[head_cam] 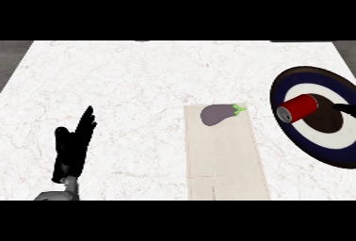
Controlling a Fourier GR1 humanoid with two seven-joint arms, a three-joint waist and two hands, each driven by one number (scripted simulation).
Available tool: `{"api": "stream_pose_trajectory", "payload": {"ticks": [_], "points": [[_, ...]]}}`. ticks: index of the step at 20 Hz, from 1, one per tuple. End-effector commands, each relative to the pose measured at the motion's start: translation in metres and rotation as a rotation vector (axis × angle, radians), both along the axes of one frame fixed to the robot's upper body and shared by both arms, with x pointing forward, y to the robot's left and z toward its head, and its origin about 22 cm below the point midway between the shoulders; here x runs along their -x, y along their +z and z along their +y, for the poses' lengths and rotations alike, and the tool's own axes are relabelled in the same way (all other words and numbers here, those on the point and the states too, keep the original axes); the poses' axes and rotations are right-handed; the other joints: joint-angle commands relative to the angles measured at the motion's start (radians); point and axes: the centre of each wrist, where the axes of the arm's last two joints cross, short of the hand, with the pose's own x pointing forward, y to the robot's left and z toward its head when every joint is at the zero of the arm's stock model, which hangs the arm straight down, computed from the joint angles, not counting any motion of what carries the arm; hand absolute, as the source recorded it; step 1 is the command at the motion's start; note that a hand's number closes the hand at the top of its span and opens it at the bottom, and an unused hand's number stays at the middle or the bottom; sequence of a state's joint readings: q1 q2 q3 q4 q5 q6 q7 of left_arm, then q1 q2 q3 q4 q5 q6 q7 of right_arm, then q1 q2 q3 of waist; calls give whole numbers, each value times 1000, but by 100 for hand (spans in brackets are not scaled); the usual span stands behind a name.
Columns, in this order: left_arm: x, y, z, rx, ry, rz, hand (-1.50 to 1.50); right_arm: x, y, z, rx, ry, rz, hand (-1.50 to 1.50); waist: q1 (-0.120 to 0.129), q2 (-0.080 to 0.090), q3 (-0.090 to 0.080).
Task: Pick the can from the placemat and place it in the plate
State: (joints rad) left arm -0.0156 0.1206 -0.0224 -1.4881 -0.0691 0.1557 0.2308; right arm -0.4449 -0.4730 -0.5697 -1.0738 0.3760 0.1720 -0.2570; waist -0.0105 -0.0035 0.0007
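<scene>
1. Head view shows the can [300, 107] inside the plate [299, 75], lying on its side over the plate's middle, silver end pointing toward the plate's left rim.
2. The right hand [345, 109] shows only as a dark sliver just right of the can, above the plate's right part. Whether it is open or closed, or touching the can at all, cannot be told (too little of it is in view).
3. The left hand [69, 150] rests far left of the plate, fingers straight, close together and pointing up, holding nothing.
4. The placemat [222, 155] lies just left of the plate, and an eggplant [221, 114] sits on the far end of it.
5. The placing looks all but done; what is probably left is for the right hand to clear the can and leave it where it lies.
6. Risks from here:
   - On its round side the can could roll, perhaps over the plate's left rim toward the eggplant.
   - A brush from the right hand as it pulls away might start that roll.
   - If the plate is shallow (its depth is unclear), the rim may not stop the can.
</scene>
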Motion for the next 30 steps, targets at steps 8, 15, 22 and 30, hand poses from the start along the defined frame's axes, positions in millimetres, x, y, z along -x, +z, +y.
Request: {"api": "stream_pose_trajectory", "payload": {"ticks": [8,15,22,30], "points": [[-11,-5,11,0,-20,-13,0,44,-25,-44,-114,107,-66,-150,10,4,-1],[7,6,13,-3,-17,-3,0,33,-41,-44,-88,94,-74,-150,18,4,0],[-3,-22,20,3,-6,-20,0,37,-61,-31,-22,12,-16,-150,15,5,-1],[15,-3,-5,-1,-8,-9,0,41,-56,-47,-6,-40,-20,-150,15,3,-1]]}}
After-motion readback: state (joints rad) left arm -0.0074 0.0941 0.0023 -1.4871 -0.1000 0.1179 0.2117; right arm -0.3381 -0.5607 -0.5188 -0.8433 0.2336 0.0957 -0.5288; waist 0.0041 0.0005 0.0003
